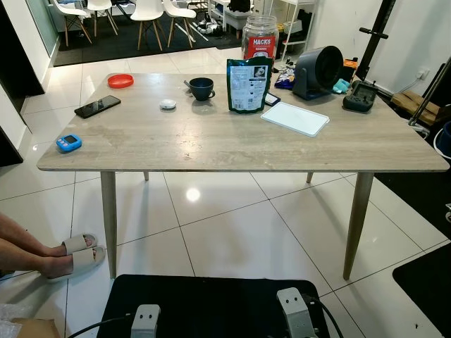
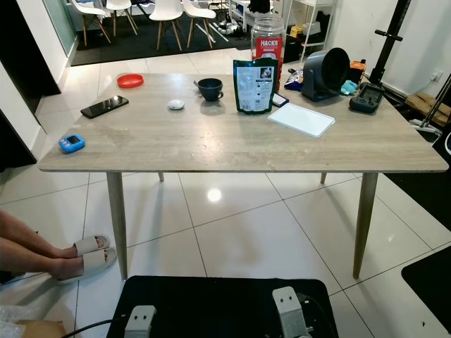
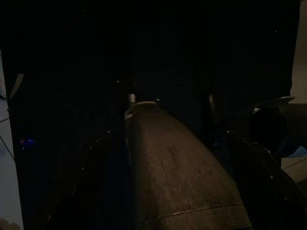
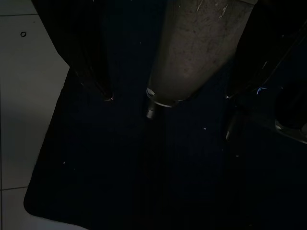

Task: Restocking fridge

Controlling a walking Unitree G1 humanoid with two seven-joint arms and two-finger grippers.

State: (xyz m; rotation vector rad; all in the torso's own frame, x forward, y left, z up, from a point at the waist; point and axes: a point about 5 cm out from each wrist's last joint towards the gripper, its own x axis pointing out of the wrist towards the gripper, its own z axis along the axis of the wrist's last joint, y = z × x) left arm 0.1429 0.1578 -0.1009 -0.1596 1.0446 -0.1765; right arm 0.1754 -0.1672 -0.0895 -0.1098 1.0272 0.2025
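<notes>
A wooden table (image 1: 232,144) stands in front of me. On its far side a green pouch (image 1: 248,85) stands upright, with a clear jar with a red label (image 1: 260,36) behind it and a dark cup (image 1: 201,88) to the pouch's left. Both arms hang low. In the dark left wrist view my left gripper (image 3: 168,136) is open, its fingers (image 3: 96,163) spread either side of a grey robot leg. My right gripper (image 4: 170,98) is likewise open over the black mat (image 4: 144,182), holding nothing.
Also on the table are a black phone (image 1: 97,106), a red lid (image 1: 120,80), a blue timer (image 1: 69,143), a white board (image 1: 295,118), a dark fan (image 1: 317,70) and a black device (image 1: 362,96). A person's sandalled feet (image 1: 67,255) rest at the left. White chairs (image 1: 151,14) stand far back.
</notes>
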